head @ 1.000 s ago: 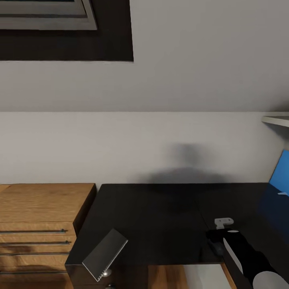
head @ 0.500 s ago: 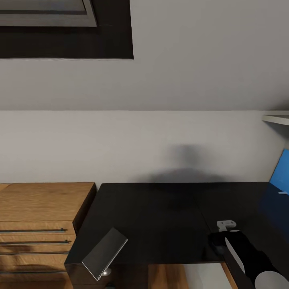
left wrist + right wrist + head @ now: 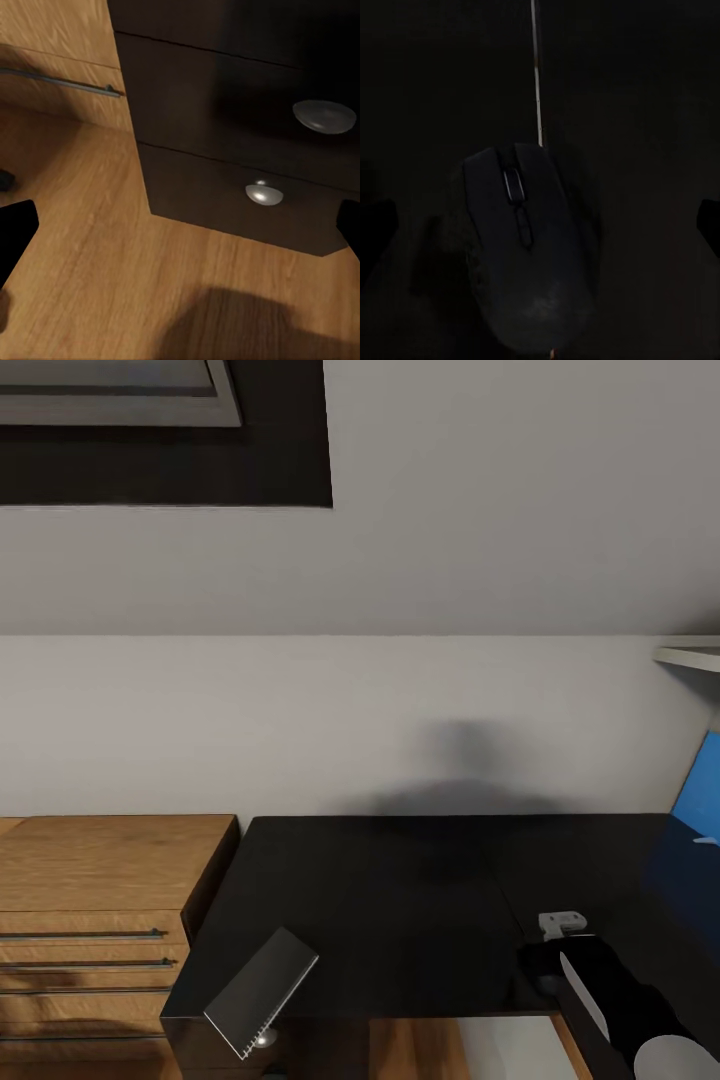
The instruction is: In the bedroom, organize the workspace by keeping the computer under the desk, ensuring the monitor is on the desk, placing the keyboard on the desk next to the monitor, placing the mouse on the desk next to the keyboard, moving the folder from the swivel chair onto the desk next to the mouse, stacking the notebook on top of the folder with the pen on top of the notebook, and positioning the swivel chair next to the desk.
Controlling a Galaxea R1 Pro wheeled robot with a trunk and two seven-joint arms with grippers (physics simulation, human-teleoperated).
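- Your right gripper hangs over the desk near its front edge. Its fingers are spread wide, one dark tip at each side of the right wrist view, and they grip nothing.
- The mouse lies flat on the desk's black top between those spread fingers, touched by neither. Its scroll wheel points along a thin pale seam in the top.
- In the head view the right arm reaches in over the desk's front edge; the mouse is too dark there to pick out.
- Your left gripper is also wide open and empty, low beside the desk's drawer unit, facing its round silver knobs above the wooden floor.
- The monitor, with its blue screen, stands at the desk's far right end.
- The oak chest stands against the desk's left end.
- A grey slab juts up, tilted, at the desk's front left corner; you cannot tell what it is.
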